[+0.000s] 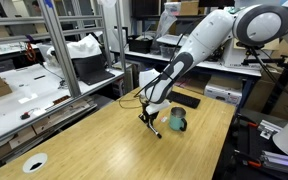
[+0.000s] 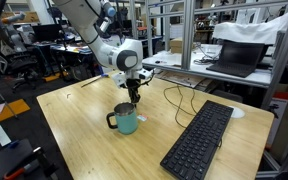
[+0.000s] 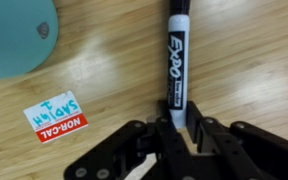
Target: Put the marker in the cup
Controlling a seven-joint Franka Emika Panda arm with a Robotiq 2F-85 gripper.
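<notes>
My gripper (image 3: 177,125) is shut on the whitish end of the marker (image 3: 176,50), a black EXPO pen that sticks out ahead of the fingers over the wooden table. The teal cup (image 3: 14,35) lies at the top left of the wrist view, apart from the marker. In an exterior view my gripper (image 1: 147,114) holds the marker (image 1: 155,129) tilted down, just beside the cup (image 1: 177,121). In an exterior view my gripper (image 2: 132,96) hangs just above and behind the cup (image 2: 125,120), whose handle points away from the keyboard. The marker is hard to make out there.
A black keyboard (image 2: 199,140) lies on the table near the cup, with a black cable (image 2: 179,95) behind it. A white round disc (image 1: 34,162) sits near a table corner. A red and white sticker (image 3: 56,118) is stuck to the table.
</notes>
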